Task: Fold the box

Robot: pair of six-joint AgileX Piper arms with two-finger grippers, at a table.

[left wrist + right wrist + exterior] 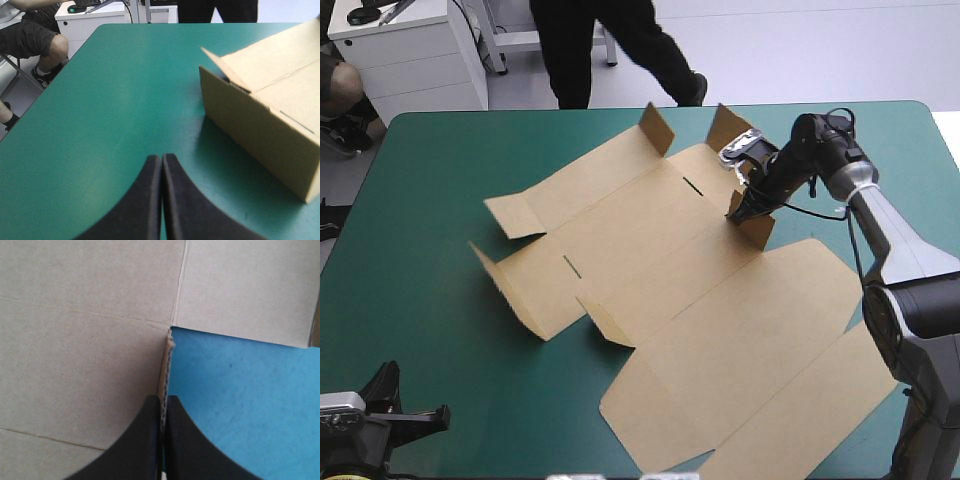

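Note:
The brown box (670,260) lies mostly flat across the middle and right of the teal-green table, with several small flaps standing up. My right gripper (740,208) is at the sheet's right side, shut on a small upright flap (757,228). In the right wrist view the flap's board edge (169,360) runs between the fingers of that gripper (164,401). My left gripper (425,417) is near the table's front left corner, apart from the box. In the left wrist view this gripper (161,161) is shut on nothing. A raised wall of the box (265,130) stands ahead of it to one side.
The box's large lid panels (770,380) reach close to the table's front right edge. A wide stretch of teal-green cover (430,250) lies between the left gripper and the box. The table's far edge runs just beyond the two raised far flaps (658,128).

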